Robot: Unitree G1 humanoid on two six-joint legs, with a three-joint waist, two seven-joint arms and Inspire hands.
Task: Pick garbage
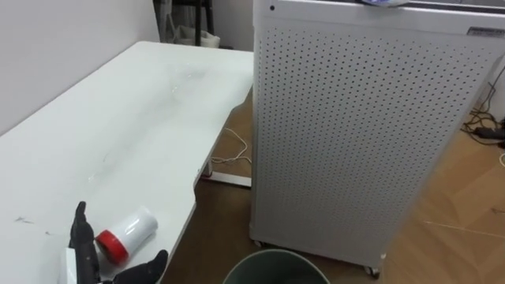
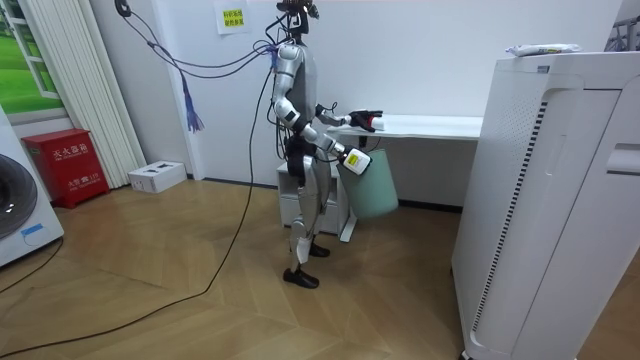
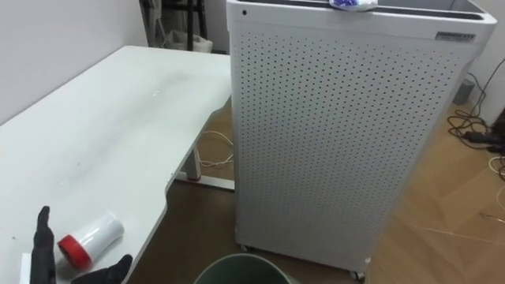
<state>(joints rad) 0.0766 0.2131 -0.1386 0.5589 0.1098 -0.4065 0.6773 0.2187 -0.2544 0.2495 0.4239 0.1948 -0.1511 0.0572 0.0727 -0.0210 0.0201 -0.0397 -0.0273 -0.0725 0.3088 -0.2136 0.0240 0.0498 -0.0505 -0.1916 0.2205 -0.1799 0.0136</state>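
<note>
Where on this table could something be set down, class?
The white table is bare from the wall to the edge facing the perforated cabinet. Only the near corner is crowded: the bottle lies by the left hand.

White bench (image 1: 118, 134) at 9 o'clock | tall white perforated cabinet (image 1: 355, 134) at 2 o'clock, near the bench's far corner | white cable (image 1: 239, 150) on wooden floor (image 1: 458, 205) between them | room view: red box (image 2: 65, 165) at 9 o'clock, small white box (image 2: 157, 176) beside it
</note>
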